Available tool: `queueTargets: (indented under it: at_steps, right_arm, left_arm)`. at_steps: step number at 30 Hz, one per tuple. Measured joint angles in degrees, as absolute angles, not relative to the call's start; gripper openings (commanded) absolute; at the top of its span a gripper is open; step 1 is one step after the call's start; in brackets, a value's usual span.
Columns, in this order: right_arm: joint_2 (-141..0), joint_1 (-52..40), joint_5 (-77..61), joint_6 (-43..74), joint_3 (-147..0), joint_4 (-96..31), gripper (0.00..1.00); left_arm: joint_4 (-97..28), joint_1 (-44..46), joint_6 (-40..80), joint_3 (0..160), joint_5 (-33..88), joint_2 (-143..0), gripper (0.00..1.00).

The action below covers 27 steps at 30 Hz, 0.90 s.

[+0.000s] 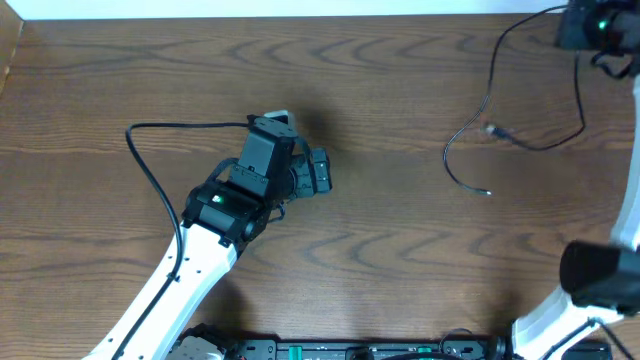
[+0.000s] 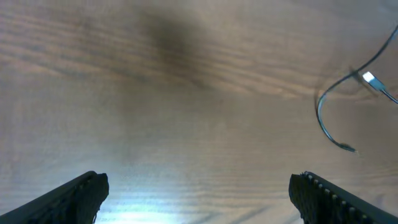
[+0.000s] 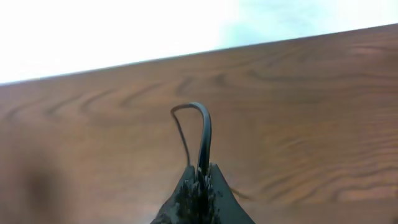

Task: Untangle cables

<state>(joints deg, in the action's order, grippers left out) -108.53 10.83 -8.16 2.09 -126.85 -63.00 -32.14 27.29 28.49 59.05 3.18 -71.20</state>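
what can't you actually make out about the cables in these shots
- Overhead: the thin black cable, upper end hidden by the right arm at the top edge.
- Right wrist: the shut right jaws cover the gripped stretch.
- Overhead, left wrist: its small plug ends are too small or blurred to identify.

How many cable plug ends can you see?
2. One plug end lies right of centre; the second plug end lies below it in the overhead view. More may hide where the right hand grips the cable.
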Motion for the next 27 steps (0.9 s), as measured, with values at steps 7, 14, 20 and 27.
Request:
queueTargets:
  at_steps: [7, 14, 20, 27]
  right_arm:
    - [-119.92, 22.92, -8.19, 5.69, -140.51, -61.10, 0.01]
    - [-120.75, 36.51, -11.11, 7.51, -148.09, -56.80, 0.01]
    - [-121.43, 38.72, -14.00, 6.46, -148.20, -56.80, 0.01]
    - [-127.48, 37.52, -18.68, 5.37, -148.29, -58.11, 0.01]
  left_arm:
    - [-29.45, 27.29, 28.49, 59.05, 3.86, -71.11, 0.98]
    - [-24.82, 27.29, 28.03, 59.05, 5.37, -71.11, 0.98]
    - [-20.05, 27.29, 25.10, 59.05, 10.79, -71.11, 0.98]
    - [-20.73, 27.29, 23.42, 59.05, 13.52, -71.11, 0.98]
